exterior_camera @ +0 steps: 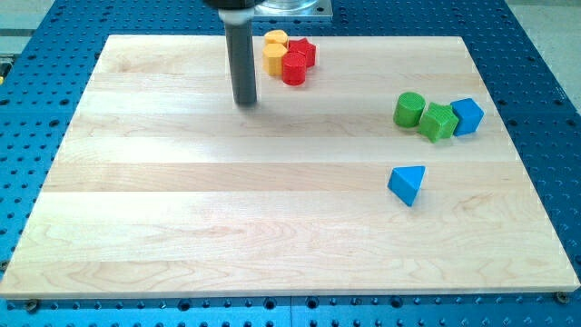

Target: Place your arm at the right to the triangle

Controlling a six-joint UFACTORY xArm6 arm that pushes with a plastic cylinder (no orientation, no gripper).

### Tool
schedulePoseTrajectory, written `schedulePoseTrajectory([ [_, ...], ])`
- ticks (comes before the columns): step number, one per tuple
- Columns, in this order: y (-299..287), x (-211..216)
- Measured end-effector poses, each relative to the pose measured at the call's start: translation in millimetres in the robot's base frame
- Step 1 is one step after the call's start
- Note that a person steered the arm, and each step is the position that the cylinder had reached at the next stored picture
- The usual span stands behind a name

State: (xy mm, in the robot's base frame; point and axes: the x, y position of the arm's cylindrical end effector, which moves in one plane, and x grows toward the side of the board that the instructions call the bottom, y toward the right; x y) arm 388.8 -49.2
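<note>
A blue triangle block (pixel 408 184) lies on the wooden board at the view's right, below the middle. My tip (pixel 245 102) stands near the view's top, left of centre, far to the upper left of the triangle. It touches no block. The rod rises straight up out of the view's top.
Just right of my tip sit a yellow heart block, a yellow hexagon block (pixel 275 60), a red star block (pixel 304 51) and a red cylinder (pixel 294 69). At the right sit a green cylinder (pixel 409 109), a green block (pixel 438 122) and a blue cube (pixel 467 115).
</note>
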Motion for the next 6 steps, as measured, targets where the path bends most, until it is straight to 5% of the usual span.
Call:
schedulePoseTrajectory([
  [1,80,112],
  [2,162,156],
  [4,219,91],
  [6,216,168],
])
